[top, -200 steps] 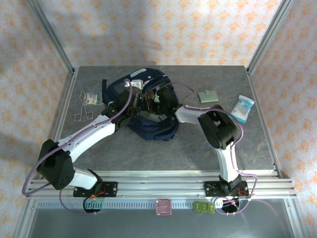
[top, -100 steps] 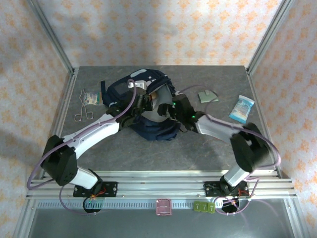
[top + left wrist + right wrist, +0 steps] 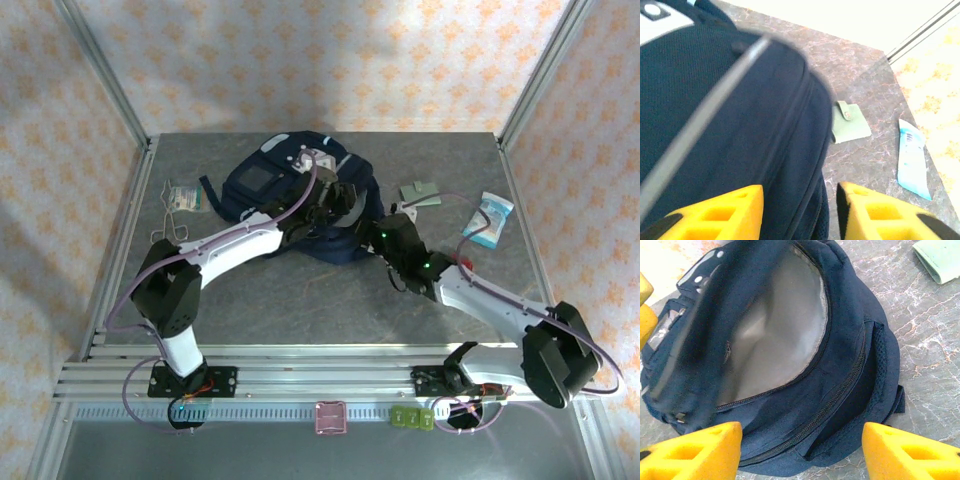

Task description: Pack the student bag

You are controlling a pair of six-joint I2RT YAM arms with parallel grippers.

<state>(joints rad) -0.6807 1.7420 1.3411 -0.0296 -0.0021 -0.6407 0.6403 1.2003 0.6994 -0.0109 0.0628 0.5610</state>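
Your right pincer (image 3: 800,435) has backed off toward 4 o'clock, wide and empty; your left pincer (image 3: 799,197) has let go of the bag (image 3: 262,185), half open. The bag gapes open; start packing.

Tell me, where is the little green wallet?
In the top view, the green wallet lies flat on the far right part of the table, between the student bag and the light blue packet.

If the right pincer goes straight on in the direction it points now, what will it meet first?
Most likely the student bag: the right pincer faces its navy side just below the open grey-lined mouth. How far is unclear.
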